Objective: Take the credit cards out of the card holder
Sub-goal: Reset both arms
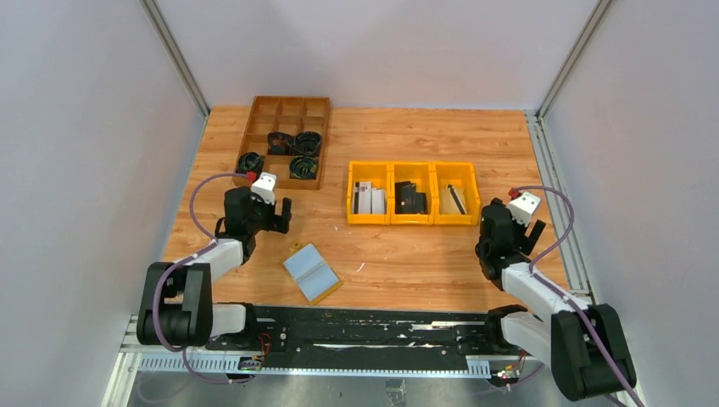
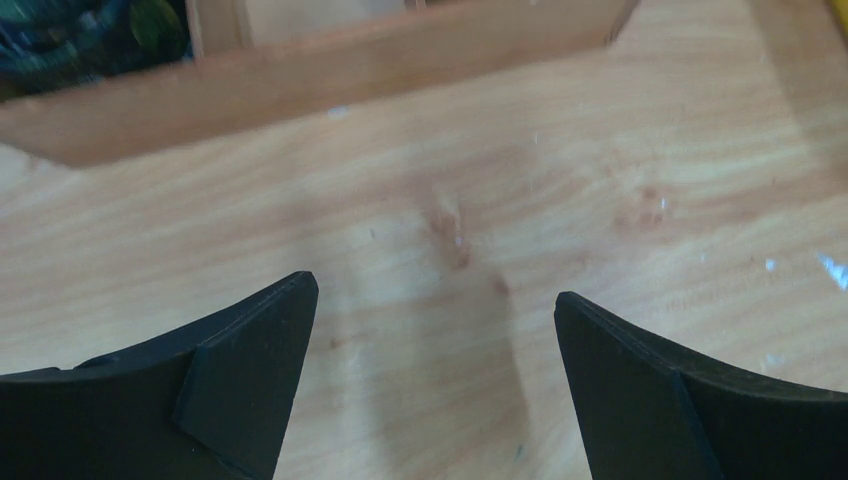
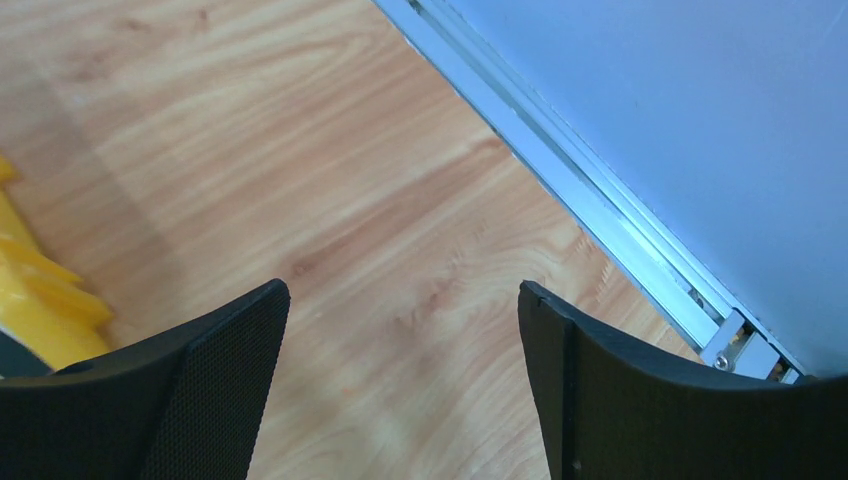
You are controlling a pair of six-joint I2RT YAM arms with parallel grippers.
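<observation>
Top external view: the card holder (image 1: 311,273) lies opened flat on the worktop (image 1: 407,263) in the lower centre of the frame, pale blue sleeves facing up. Cards lie loose in the yellow bins, and whether the sleeves are filled is too small to tell. The task looks under way, with cards already in the bins. The left tool (image 1: 280,216) hangs near the holder, up and to its left, not touching it. The right tool (image 1: 524,237) sits well apart at the right, beside the yellow bins (image 1: 413,193). A wooden tray (image 1: 288,136) stands at the upper left.

Left wrist view: the left tool (image 2: 432,295) has its fingers spread wide over bare wood, gripping nothing. The tray's wall (image 2: 300,80) crosses the top; the holder is out of frame.

Right wrist view: the right tool (image 3: 402,287) is likewise spread and empty, a yellow bin (image 3: 30,300) at the left edge and a metal rail (image 3: 600,200) at the right.
</observation>
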